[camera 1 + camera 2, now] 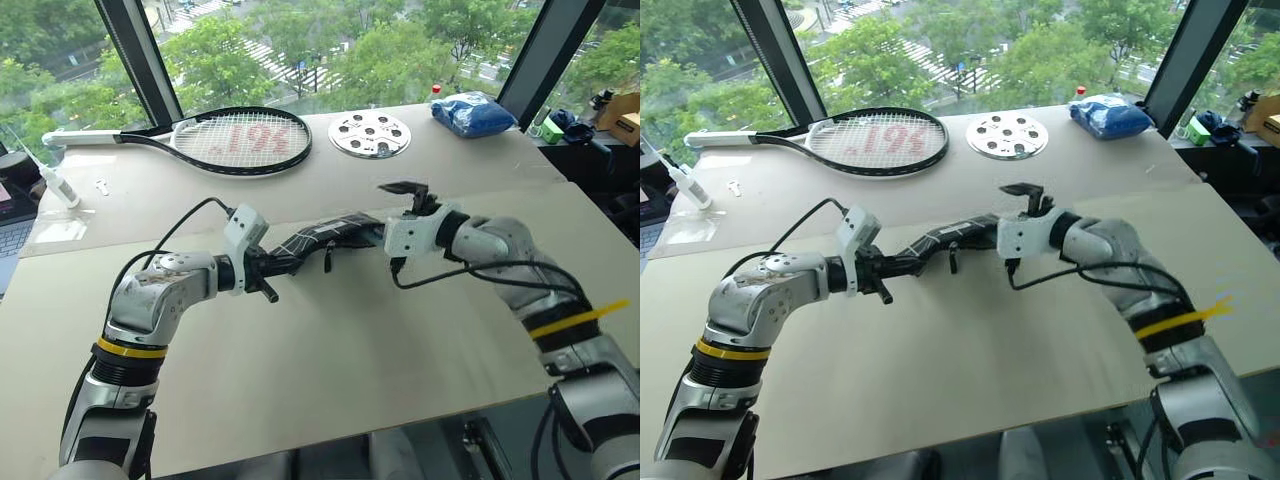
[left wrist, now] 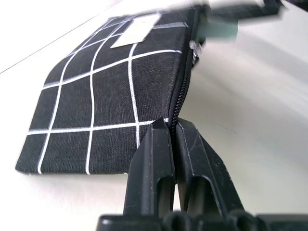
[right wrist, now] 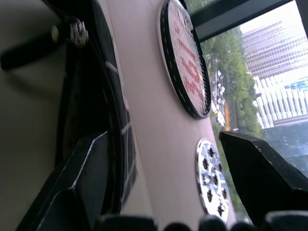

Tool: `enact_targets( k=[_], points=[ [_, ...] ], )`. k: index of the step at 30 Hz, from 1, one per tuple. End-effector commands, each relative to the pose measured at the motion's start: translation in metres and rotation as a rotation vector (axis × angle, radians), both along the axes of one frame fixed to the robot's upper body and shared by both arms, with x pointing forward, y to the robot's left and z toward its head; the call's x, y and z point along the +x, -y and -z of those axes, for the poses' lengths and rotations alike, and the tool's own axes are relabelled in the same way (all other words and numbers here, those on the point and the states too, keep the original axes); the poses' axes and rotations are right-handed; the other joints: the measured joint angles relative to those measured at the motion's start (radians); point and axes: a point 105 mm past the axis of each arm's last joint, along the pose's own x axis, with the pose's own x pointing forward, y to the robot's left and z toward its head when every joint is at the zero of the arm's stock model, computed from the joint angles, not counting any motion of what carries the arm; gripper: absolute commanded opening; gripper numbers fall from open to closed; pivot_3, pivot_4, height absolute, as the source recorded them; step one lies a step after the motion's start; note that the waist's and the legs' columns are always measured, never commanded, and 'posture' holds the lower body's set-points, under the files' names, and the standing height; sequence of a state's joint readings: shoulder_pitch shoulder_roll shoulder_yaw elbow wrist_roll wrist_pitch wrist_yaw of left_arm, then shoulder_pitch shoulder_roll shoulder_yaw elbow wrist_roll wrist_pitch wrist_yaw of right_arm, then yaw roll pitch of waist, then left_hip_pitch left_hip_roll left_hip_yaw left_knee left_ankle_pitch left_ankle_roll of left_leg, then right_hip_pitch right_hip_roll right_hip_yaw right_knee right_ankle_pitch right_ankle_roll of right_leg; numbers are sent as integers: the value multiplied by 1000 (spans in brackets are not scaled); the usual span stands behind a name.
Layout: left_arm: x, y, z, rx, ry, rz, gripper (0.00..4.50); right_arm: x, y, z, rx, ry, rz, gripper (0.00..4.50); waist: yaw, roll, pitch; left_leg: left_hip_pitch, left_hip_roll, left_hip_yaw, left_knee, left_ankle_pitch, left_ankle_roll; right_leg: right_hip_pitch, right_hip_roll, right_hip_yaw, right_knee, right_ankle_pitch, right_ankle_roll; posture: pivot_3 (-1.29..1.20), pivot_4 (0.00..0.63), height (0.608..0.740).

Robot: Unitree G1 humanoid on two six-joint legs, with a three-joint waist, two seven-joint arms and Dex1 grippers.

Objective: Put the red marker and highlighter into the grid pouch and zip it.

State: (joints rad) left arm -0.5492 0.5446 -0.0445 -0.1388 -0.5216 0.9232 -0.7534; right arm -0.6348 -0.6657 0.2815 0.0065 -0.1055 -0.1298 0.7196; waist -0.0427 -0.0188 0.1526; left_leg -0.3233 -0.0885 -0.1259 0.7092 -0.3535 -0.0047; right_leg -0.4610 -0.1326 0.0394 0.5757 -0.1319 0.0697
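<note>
The grid pouch (image 1: 322, 238) is black with white grid lines and hangs above the table, stretched between my two arms. My left gripper (image 1: 272, 268) is shut on its near end; in the left wrist view the fingertips (image 2: 166, 130) pinch the zipper edge of the pouch (image 2: 106, 91). A black pull cord (image 1: 327, 258) dangles under the pouch. My right gripper (image 1: 392, 210) stands open at the pouch's far end with nothing between its fingers (image 3: 84, 178). The red marker is out of view, but the highlighter shows at the pouch's far end.
A tennis racket (image 1: 240, 140) lies at the back of the table, with a round perforated metal disc (image 1: 369, 133) and a blue bag (image 1: 472, 112) to its right. A white tube (image 1: 55, 185) sits at the left edge. Boxes (image 1: 625, 115) stand far right.
</note>
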Motion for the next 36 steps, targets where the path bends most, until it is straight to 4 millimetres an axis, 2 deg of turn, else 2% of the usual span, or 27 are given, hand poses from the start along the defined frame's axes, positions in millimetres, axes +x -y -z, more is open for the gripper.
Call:
enact_targets(
  k=[1, 7, 10, 12, 15, 17, 19, 24, 29, 32, 36],
  points=[
    [1, 1, -16, -31, 47, 6, 0, -26, 2, -53, 240, -88, -68, 3953, 2, 0, 0, 0, 0, -1, 0, 0, 0, 0, 0, 0, 0, 0, 0, 0, 150, 740],
    [1, 2, -14, -32, 41, 10, 0, -19, 34, -89, 479, -155, 83, 3953, 18, 0, 0, 1, 0, 0, 0, 0, 0, 1, 0, 0, 1, 0, 0, 0, 150, 740],
    [2, 2, -15, -34, 43, 9, 0, -29, 38, -94, 573, -235, 66, 3953, 23, 0, 0, 1, 0, 1, 0, 0, 0, 0, 0, 0, 1, 0, 0, 0, 150, 740],
    [3, 2, -15, -36, 42, 9, 0, -49, 32, -77, 537, -385, -4, 3953, 25, 0, 0, 1, 0, 1, 0, 0, 0, 0, 0, 0, 1, 0, 0, 0, 150, 740],
    [3, 2, -15, -36, 41, 10, 0, -76, 34, -31, 367, -596, -13, 3953, 39, 0, 0, 1, 0, 1, 0, -1, 2, 1, 0, -1, 0, 0, 0, 0, 150, 740],
    [4, 2, -16, -37, 42, 10, 0, -76, 48, -7, 280, -636, 72, 3953, 43, 0, 0, 1, 0, 1, 0, -2, 3, 1, 0, -2, 0, 0, 0, 0, 150, 740],
    [5, 3, -16, -38, 44, 10, 0, -67, 64, 8, 245, -638, 166, 3953, 42, 0, 0, 1, 0, 4, 2, -3, 4, 1, 0, -1, -1, 0, 0, 0, 150, 740],
    [5, 2, -16, -35, 46, 9, 0, -48, 80, 26, 250, -618, 307, 3953, 29, 0, 0, 3, 1, 8, 2, -3, 4, 1, 0, 1, 1, 1, 0, 0, 150, 740],
    [5, 1, -16, -29, 47, 5, 0, -41, 58, 28, 363, -694, 333, 3953, 28, 0, 0, 3, 1, 9, 2, -3, 4, 1, 0, 2, 1, 1, 0, 0, 150, 740],
    [4, 1, -15, -27, 46, 6, 0, -39, 52, 29, 412, -744, 370, 3953, 32, 0, 0, 3, 1, 8, 2, -3, 4, 1, 0, 2, 0, 1, 0, 0, 150, 740],
    [4, 0, -15, -23, 45, 1, 0, -47, 44, 25, 445, -818, 363, 3953, 38, 0, 0, 3, 1, 7, 2, -3, 4, 1, 0, 1, 0, 1, 0, 0, 150, 740]
  ],
)
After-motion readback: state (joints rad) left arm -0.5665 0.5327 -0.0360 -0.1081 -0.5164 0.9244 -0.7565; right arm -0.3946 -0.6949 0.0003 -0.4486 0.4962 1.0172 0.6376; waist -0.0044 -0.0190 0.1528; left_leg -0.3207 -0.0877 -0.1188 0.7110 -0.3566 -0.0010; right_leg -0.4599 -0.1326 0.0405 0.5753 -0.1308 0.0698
